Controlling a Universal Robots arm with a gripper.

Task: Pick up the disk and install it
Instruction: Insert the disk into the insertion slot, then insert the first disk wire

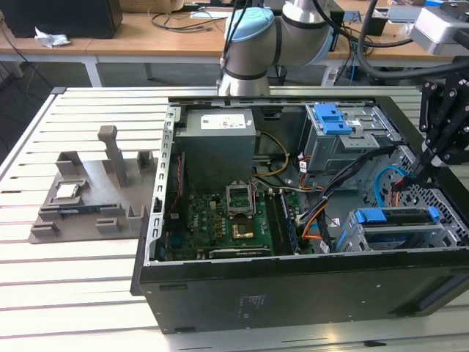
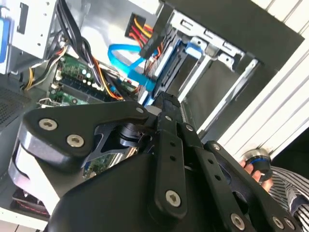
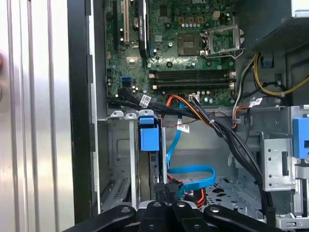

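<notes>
The disk [image 1: 399,218] sits inside the lower drive bay of the open computer case [image 1: 293,275], at the exterior view's right, with its blue side rails showing. In the first wrist view it stands edge-on under a blue tab [image 3: 147,137]. My black gripper [image 1: 421,170] hangs just over the bay's rear. Its fingers are shut together in both wrist views [image 3: 165,207] [image 2: 164,102], with the tips at the black connector [image 3: 171,187] of a blue data cable [image 3: 193,175]. Whether they clamp it I cannot tell.
A grey fixture [image 1: 88,198] with a small silver chip [image 1: 66,192] lies at the exterior view's left. Inside the case are the motherboard [image 1: 220,227], the power supply [image 1: 220,143], an upper cage with a blue latch [image 1: 331,119] and cable bundles [image 3: 227,135]. A person's hand [image 2: 255,166] is beside the case.
</notes>
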